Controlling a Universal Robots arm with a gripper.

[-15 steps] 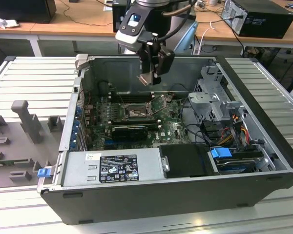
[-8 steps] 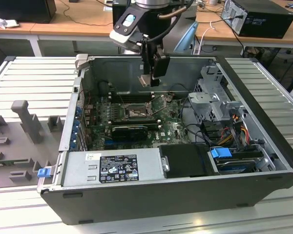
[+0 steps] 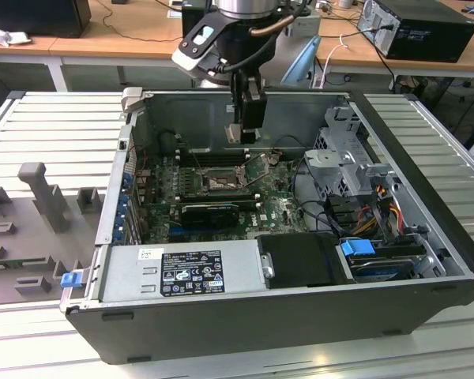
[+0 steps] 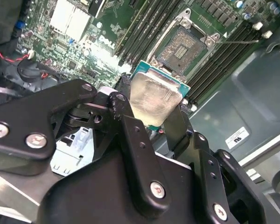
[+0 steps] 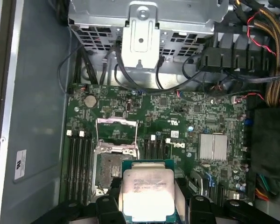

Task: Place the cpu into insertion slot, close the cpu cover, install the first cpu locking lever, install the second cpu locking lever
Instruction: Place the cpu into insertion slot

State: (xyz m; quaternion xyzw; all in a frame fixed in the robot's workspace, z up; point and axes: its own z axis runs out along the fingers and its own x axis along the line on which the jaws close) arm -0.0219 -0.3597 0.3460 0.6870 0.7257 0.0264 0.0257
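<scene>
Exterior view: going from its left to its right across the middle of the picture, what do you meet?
Grey block → blue tabs → insertion slot → drive cage → black case wall.

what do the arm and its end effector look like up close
The arm is a silvery-grey cylinder at the wrist, with a white housing bearing a blue patch and a brown cable looping beside it. The end effector is matte black: flat, rounded link bars joined by silver screws, ending in two narrow fingers.
</scene>
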